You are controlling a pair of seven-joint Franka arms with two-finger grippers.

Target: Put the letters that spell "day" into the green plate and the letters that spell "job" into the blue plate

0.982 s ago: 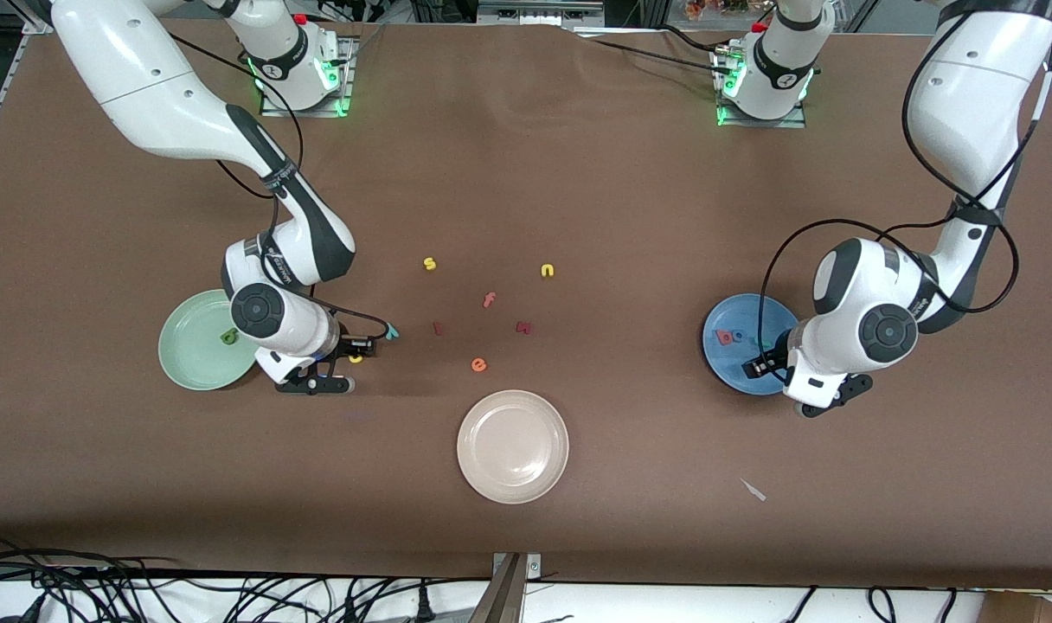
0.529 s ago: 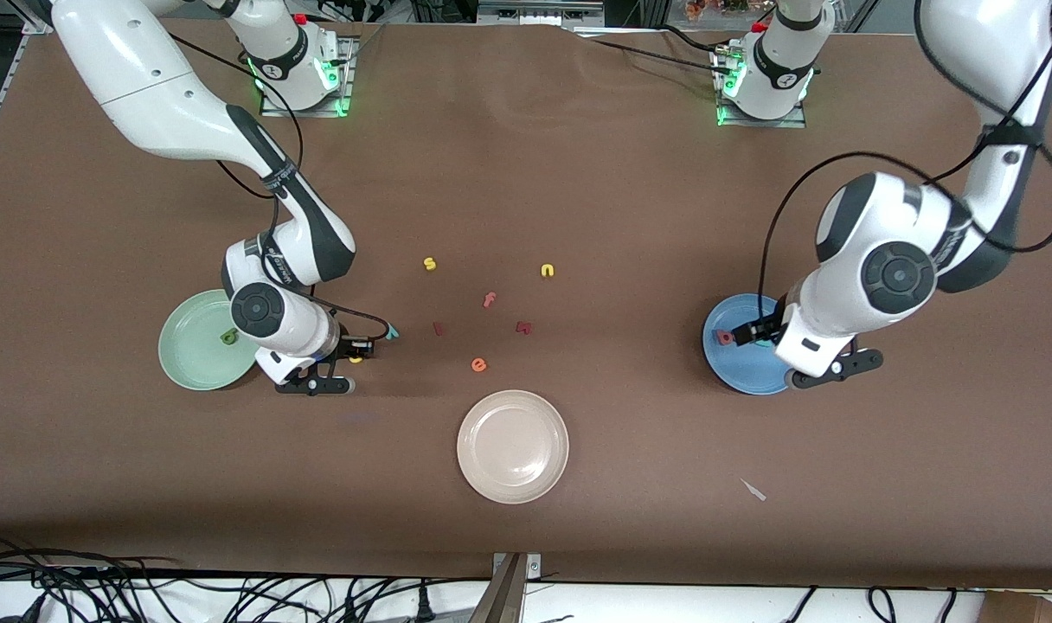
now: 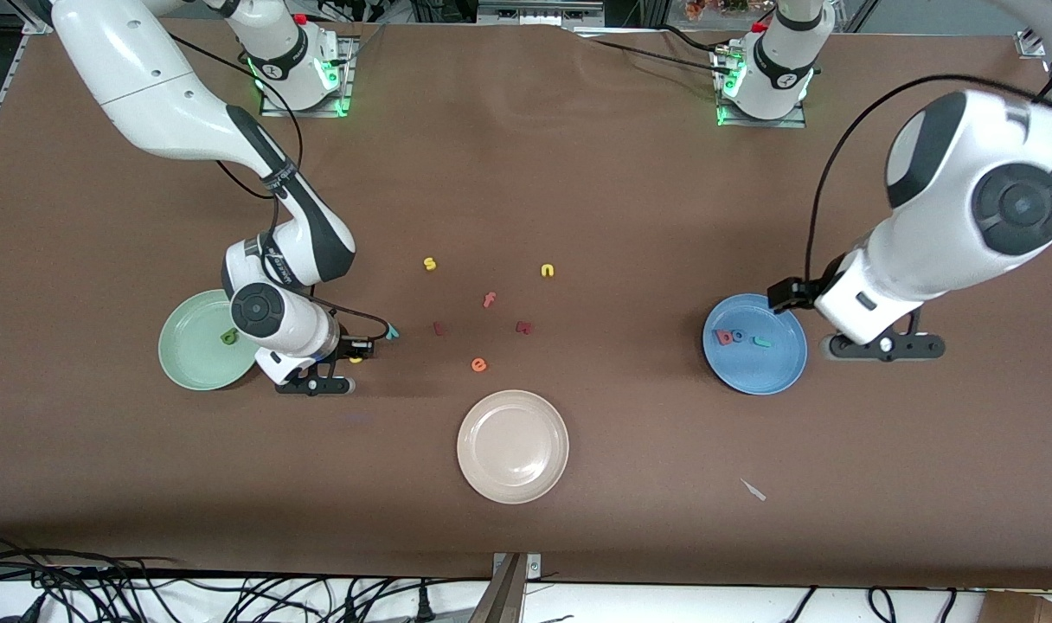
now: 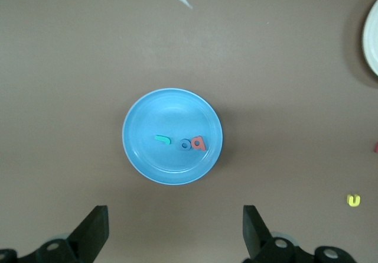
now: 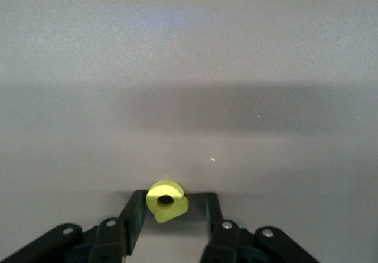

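Observation:
My right gripper [image 3: 354, 352] [image 5: 175, 201] is down at the table beside the green plate [image 3: 189, 363]. Its fingers stand either side of the yellow round-bowled letter [image 3: 356, 359] [image 5: 165, 201]: one touches it, the other stands a little off. A green stemmed letter [image 3: 228, 337] lies in the green plate. The teal "y" [image 3: 392, 330] lies close by on the table. The blue plate [image 3: 755, 376] [image 4: 133, 139] holds the pinkish-red "b" [image 3: 726, 337] [image 4: 199, 143], blue "o" [image 3: 741, 336] [image 4: 185, 145] and teal "j" [image 3: 761, 341] [image 4: 162, 138]. My left gripper [image 3: 787, 295] [image 4: 174, 216] hangs open and empty above the blue plate's edge.
Loose letters lie mid-table: yellow "s" [image 3: 430, 264], yellow "n" [image 3: 547, 271] [image 4: 353, 200], salmon "f" [image 3: 489, 300], two small red ones [image 3: 438, 329] [image 3: 523, 327], orange "e" [image 3: 478, 365]. A cream-white plate [image 3: 513, 484] sits nearer the front camera. A white scrap [image 3: 754, 490] lies near the blue plate.
My left gripper opened, left the teal "j" in the blue plate, and rose away toward the left arm's end. My right gripper's fingers narrowed around the yellow letter.

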